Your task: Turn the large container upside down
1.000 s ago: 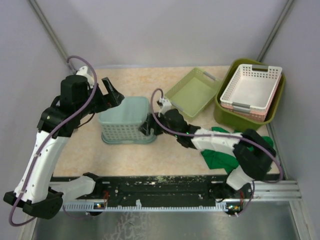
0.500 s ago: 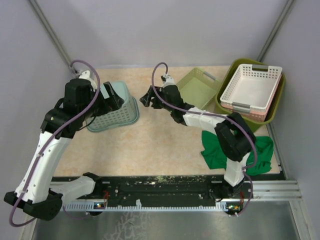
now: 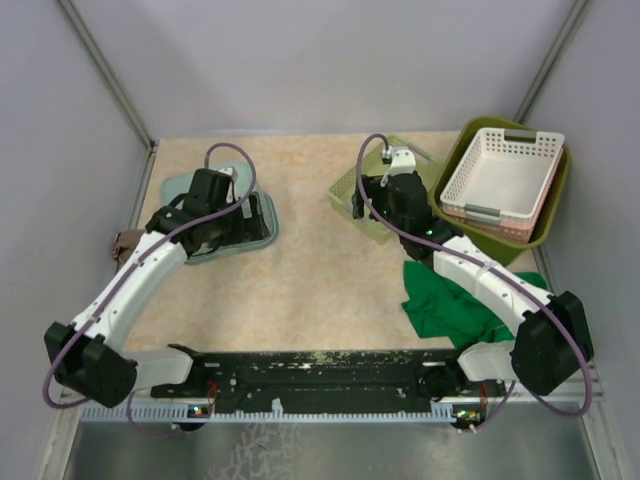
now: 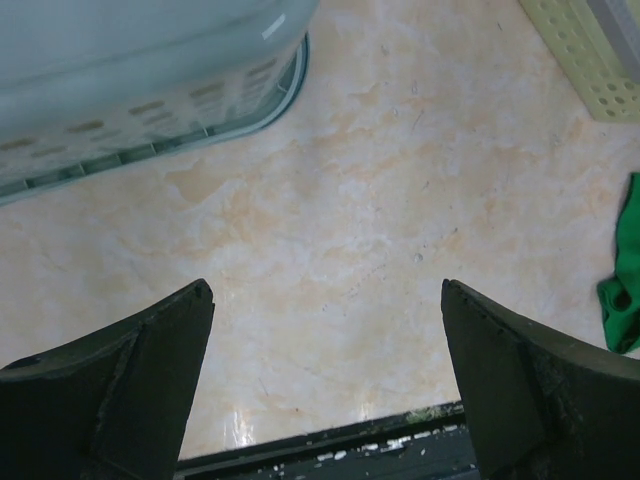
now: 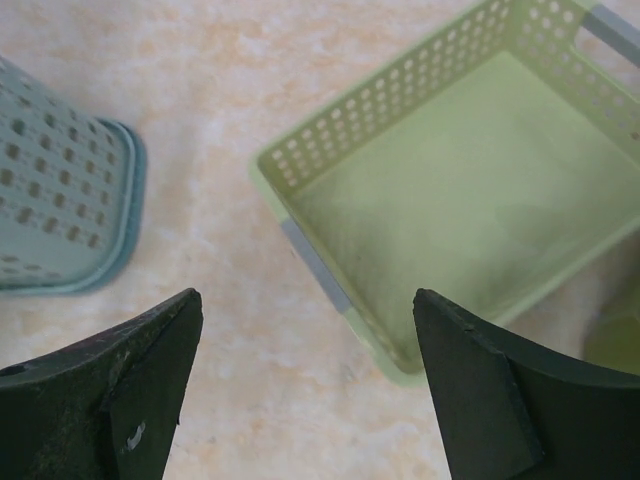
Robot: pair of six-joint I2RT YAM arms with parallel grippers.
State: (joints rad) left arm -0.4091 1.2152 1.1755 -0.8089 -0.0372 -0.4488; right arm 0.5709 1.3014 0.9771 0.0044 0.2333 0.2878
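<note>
The large container, a dark olive-green tub [image 3: 448, 232], stands upright at the back right with a white basket [image 3: 500, 175] and a pink one stacked inside it. Neither gripper is near it. My left gripper [image 3: 212, 232] is open and empty over the table beside a teal basket [image 3: 255, 225] that lies rim down; the left wrist view shows the open gripper [image 4: 326, 300] with the teal basket [image 4: 130, 90] at the upper left. My right gripper [image 3: 385, 195] is open and empty above the near corner of the pale yellow-green basket [image 5: 480, 200], as the right wrist view [image 5: 307, 300] shows.
A green cloth [image 3: 450, 305] lies at the front right under my right arm. The pale yellow-green basket [image 3: 350, 195] stands between the teal basket and the olive tub. The teal basket's rim shows at the left of the right wrist view [image 5: 60, 210].
The teal basket is still rim down, now at the back left. My left gripper came down, still open. My right gripper swung right to the pale yellow-green basket.
</note>
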